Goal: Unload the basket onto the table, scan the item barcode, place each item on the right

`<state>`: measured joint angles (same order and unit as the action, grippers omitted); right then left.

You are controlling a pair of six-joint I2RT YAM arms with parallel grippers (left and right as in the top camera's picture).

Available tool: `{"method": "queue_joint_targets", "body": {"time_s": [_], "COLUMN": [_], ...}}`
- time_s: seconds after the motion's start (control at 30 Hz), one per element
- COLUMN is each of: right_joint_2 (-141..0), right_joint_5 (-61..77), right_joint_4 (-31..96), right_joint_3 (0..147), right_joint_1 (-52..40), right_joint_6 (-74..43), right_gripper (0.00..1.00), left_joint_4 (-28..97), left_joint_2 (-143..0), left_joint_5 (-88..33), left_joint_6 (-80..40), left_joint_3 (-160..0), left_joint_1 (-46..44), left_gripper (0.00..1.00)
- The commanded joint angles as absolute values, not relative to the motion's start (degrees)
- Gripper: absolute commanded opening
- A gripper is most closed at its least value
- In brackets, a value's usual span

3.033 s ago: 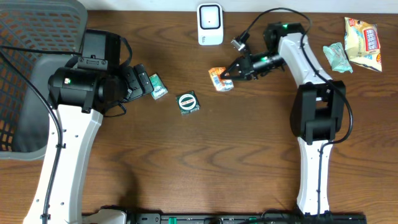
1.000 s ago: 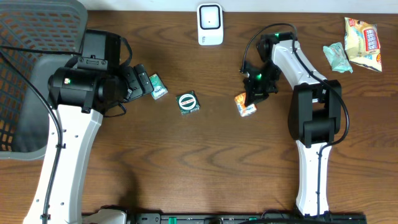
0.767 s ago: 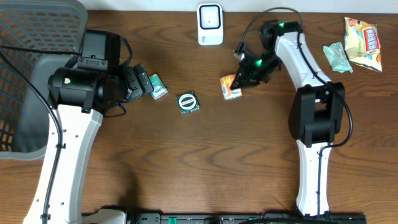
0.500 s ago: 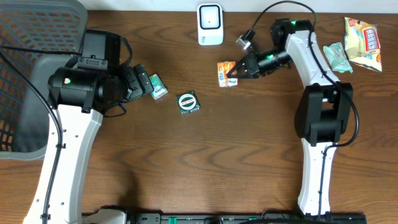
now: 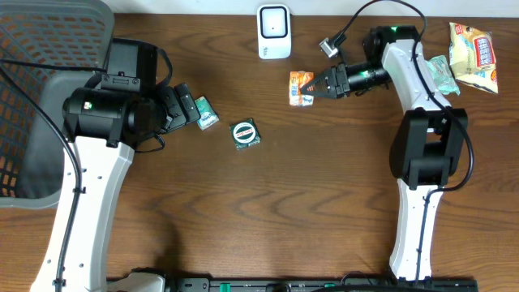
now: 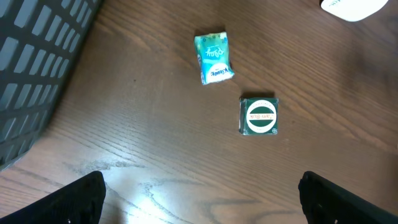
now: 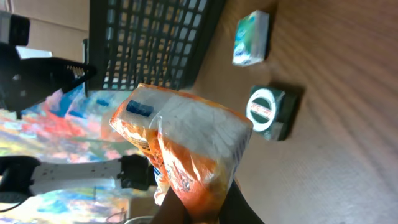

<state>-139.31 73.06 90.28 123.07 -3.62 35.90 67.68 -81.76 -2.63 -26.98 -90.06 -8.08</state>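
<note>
One thin pinch is all that secures the orange packet (image 5: 302,88). The right hand (image 5: 316,86) is closed tight on one edge of it, apparently clear of the counter (image 5: 284,211), in the upper middle of the overhead frame, below and just right of the white scanner (image 5: 274,32). With so little wrapper gripped, the packet could swivel or slip out during a turn. I cannot tell which face carries the barcode; angled wrongly, or glaring off crinkled film, it may not read. The left hand (image 5: 185,108) gapes wide and empty at middle left, beside a green packet (image 5: 206,113).
</note>
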Motion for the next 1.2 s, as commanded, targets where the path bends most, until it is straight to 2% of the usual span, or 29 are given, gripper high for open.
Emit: {"method": "queue_joint_targets", "body": {"time_s": [0.0, 0.1, 1.17], "right_joint_2": [-139.06, -139.06, -139.06], "right_joint_5": [75.4, 75.09, 69.97], "right_joint_4": [93.91, 97.49, 97.49], "right_joint_3": [124.01, 123.98, 123.96], "right_joint_1": [-5.21, -5.58, -7.11], "right_joint_6": [44.27, 47.53, 47.44], "right_gripper": [0.01, 0.01, 0.01], "left_joint_4": [67.92, 67.92, 67.92], "left_joint_2": [-81.49, -81.49, -81.49], "left_joint_5": [-2.09, -2.07, -2.09], "left_joint_6": [-26.63, -26.63, -26.63], "left_joint_3": [-90.61, -90.61, -90.61], "left_joint_1": [-7.94, -7.94, -7.94], "left_gripper": [0.98, 0.98, 0.98]}}
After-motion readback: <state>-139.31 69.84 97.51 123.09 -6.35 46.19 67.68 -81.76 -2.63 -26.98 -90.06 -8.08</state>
